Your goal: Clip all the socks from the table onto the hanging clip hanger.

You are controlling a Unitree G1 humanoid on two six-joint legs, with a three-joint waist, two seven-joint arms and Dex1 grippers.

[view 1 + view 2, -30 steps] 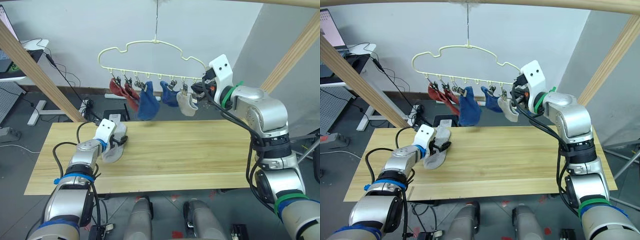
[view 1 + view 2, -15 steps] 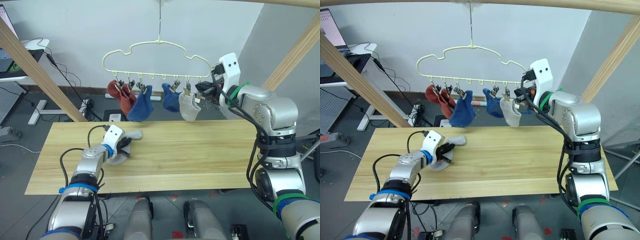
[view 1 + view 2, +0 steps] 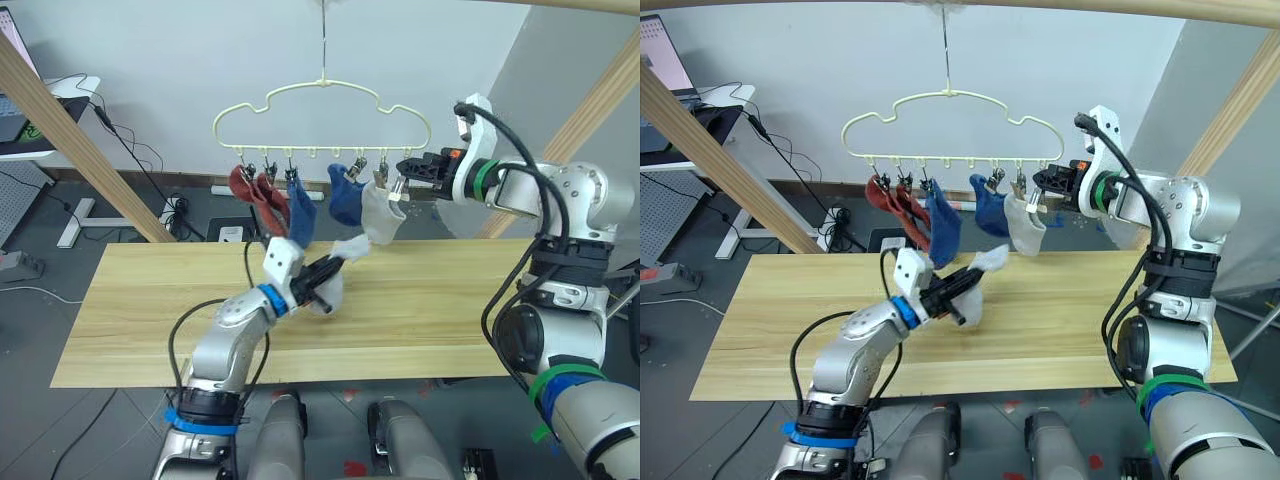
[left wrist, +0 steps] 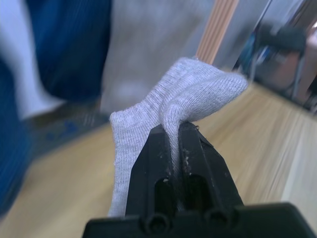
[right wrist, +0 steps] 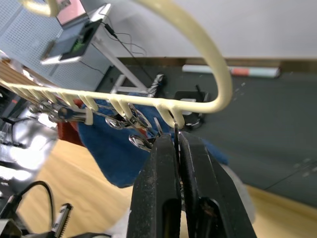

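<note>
My left gripper [image 3: 328,272] is shut on a light grey sock [image 3: 347,249] and holds it in the air above the middle of the table [image 3: 450,300], just below the clip hanger [image 3: 322,101]. In the left wrist view the sock [image 4: 193,89] is pinched between the fingers [image 4: 148,163]. Two rust red socks [image 3: 252,191], two blue socks [image 3: 302,214] and one grey sock [image 3: 378,212] hang from the clips. My right gripper [image 3: 402,186] is at the hanger's right end, shut on a small metal clip [image 5: 174,133] under the wire [image 5: 218,84].
Thick wooden poles slant at the left [image 3: 80,140] and right [image 3: 590,100] of the table. A white desk [image 3: 50,95] stands at far left, with cables [image 3: 170,210] on the floor behind the table.
My left gripper shut on the grey sock, lifted it off the table's left part and carried it right and up under the hanger. The hanger swung slightly right with my right gripper.
</note>
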